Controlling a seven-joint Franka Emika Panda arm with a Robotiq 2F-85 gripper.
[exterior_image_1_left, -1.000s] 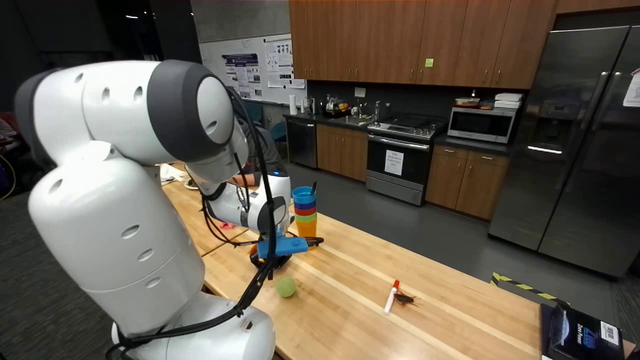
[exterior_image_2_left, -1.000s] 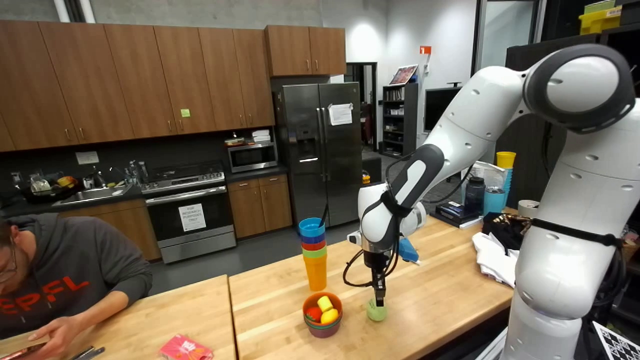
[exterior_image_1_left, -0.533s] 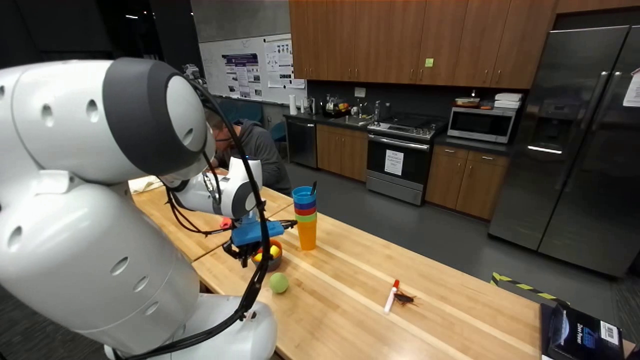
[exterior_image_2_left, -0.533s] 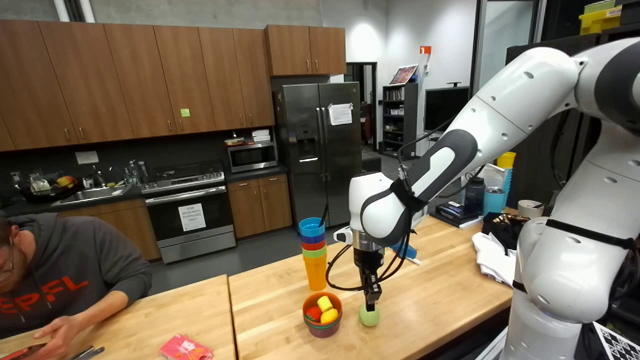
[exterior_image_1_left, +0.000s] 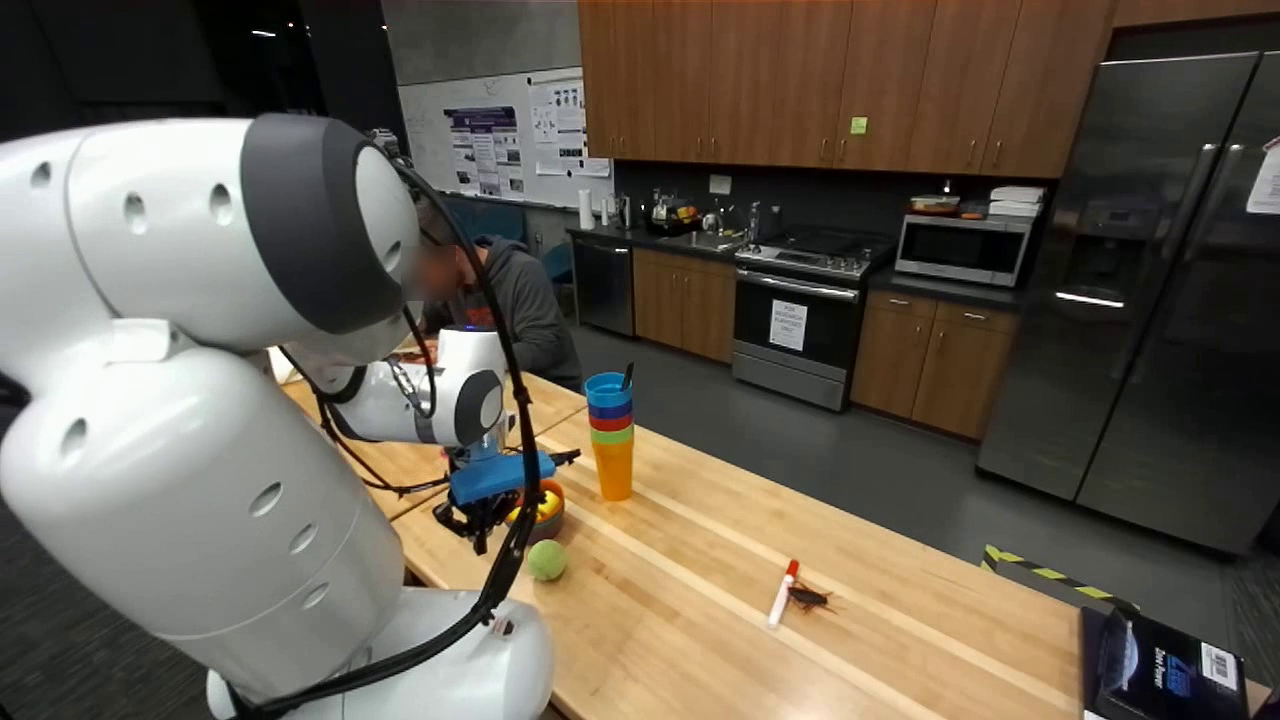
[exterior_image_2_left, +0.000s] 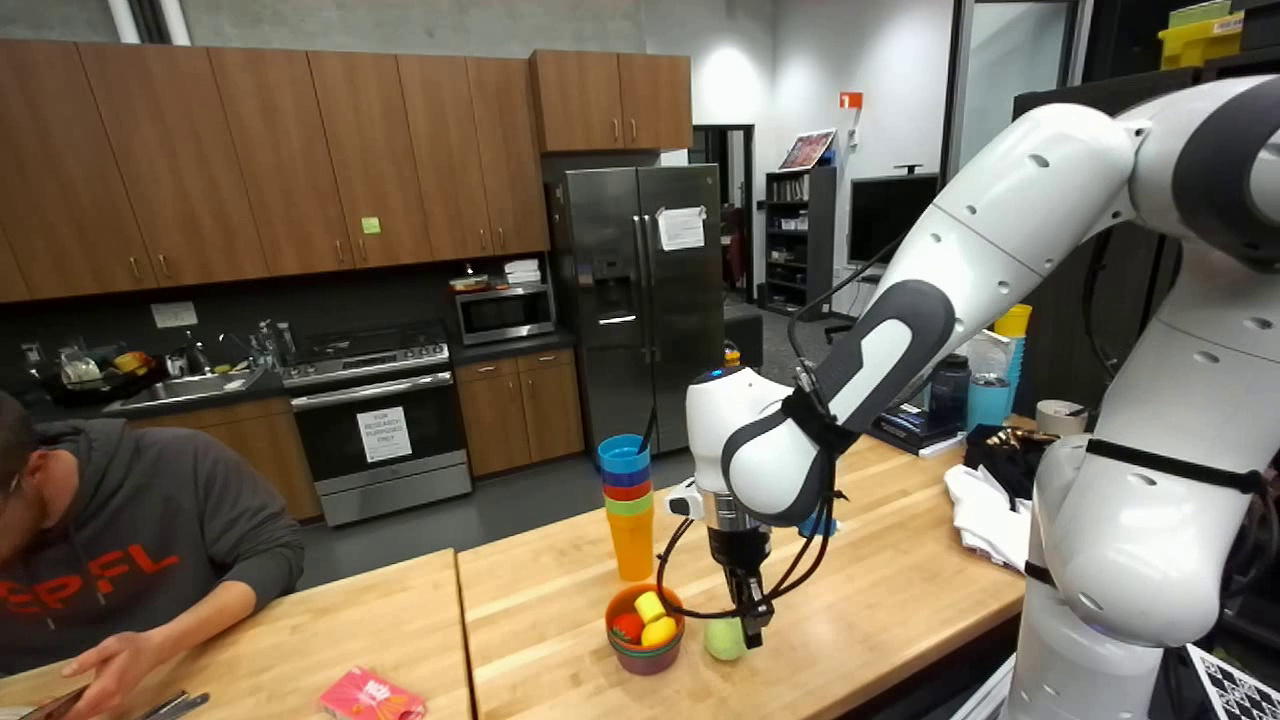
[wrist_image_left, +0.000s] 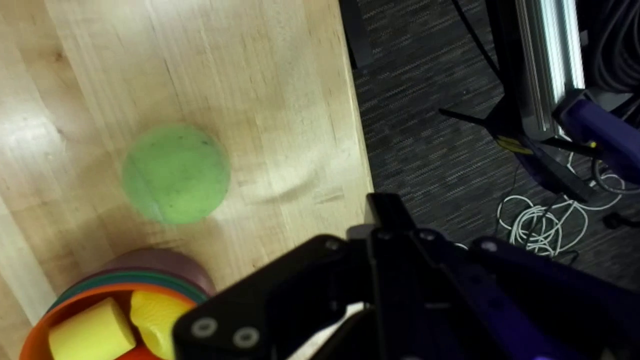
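Observation:
My gripper (wrist_image_left: 383, 212) is shut with its black fingertips together and nothing between them. It hangs near the table's edge, seen also in an exterior view as the gripper (exterior_image_1_left: 481, 545). A green ball (wrist_image_left: 176, 173) lies on the table to the left of the fingers in the wrist view, apart from them. In an exterior view the fingertips overlap the right side of the ball (exterior_image_2_left: 722, 640). Close beside the ball stands a stack of bowls (exterior_image_2_left: 645, 661), an orange one on top, with a yellow block (wrist_image_left: 92, 330), a yellow lemon-like piece (exterior_image_2_left: 659, 633) and a red strawberry (exterior_image_2_left: 627, 628) inside.
A tall stack of coloured cups (exterior_image_2_left: 632, 540) stands behind the bowls. A red-capped marker (exterior_image_1_left: 783, 594) and a dark insect shape (exterior_image_1_left: 809, 597) lie farther along. A pink packet (exterior_image_2_left: 372, 695) is near a seated person (exterior_image_2_left: 150, 530). White cloth (exterior_image_2_left: 985, 515) lies by the arm's base.
The green ball has shifted across the table toward the bowls. My arm swung the same way, then the gripper came toward the near table edge. It has stayed shut.

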